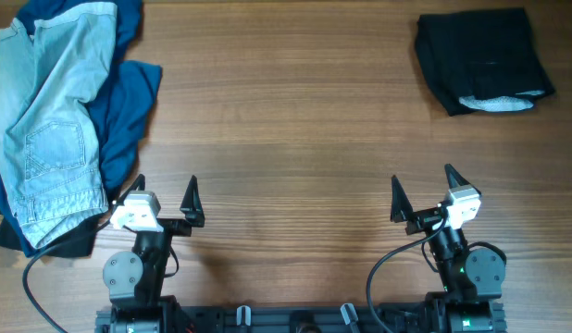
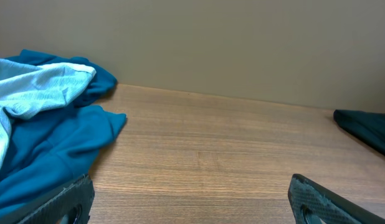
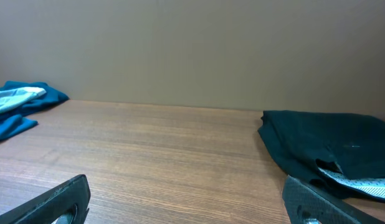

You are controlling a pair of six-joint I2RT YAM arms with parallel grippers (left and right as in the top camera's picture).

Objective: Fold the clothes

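Wood table (image 1: 286, 120): blue garment (image 1: 129, 102) far left, folded black garment (image 1: 480, 55) far right.

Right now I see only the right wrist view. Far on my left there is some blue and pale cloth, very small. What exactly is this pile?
Observer: From overhead, a light denim garment lies crumpled on top of a blue garment; neither is folded.
Operator: And the dark one on my right?
Observer: The black garment already forms a rough rectangle, well apart from that pile.
Operator: Where is the other arm?
Observer: The left gripper is open and empty, close beside the near corner of the light denim garment.
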